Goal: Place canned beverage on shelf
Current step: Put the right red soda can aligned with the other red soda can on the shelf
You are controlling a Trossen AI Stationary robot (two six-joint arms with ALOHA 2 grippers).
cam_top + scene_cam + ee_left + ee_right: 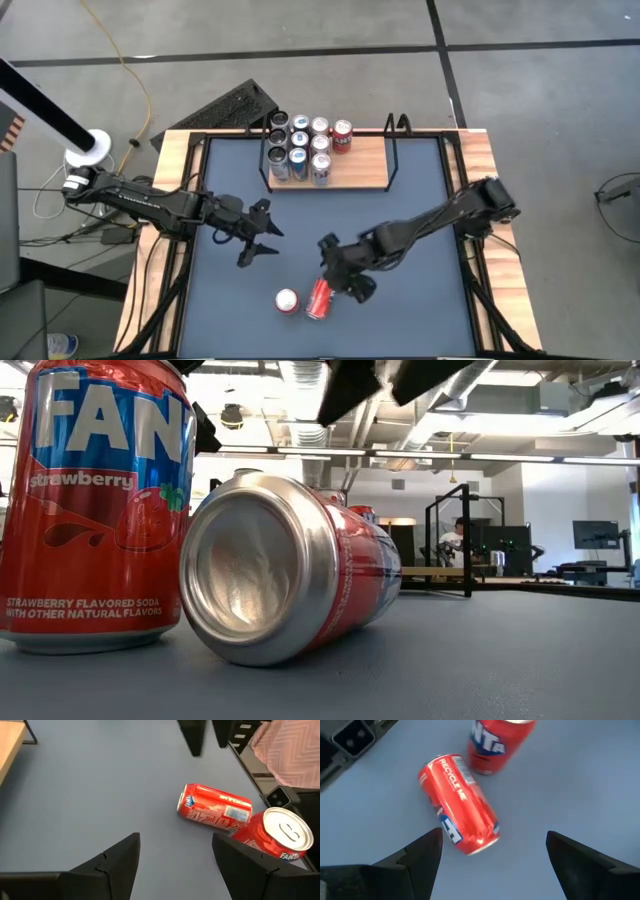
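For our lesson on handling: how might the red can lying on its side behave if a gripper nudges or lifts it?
Lying on its round side, the tipped can would probably roll if nudged. Its smooth, shiny wall may slip between fingers. The upright can stands close beside it, so a roll that way could knock it.

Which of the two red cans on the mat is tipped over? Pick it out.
The tipped can, lying on its side right by the right gripper. The other can, just left of it, stands upright, silver top up.

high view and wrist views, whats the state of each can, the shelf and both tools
lying can: on its side, untouched
standing can: upright beside it
shelf: ten cans upright at its left end, rest bare
left tool: open, empty, above the mat
right tool: open, empty, over the lying can
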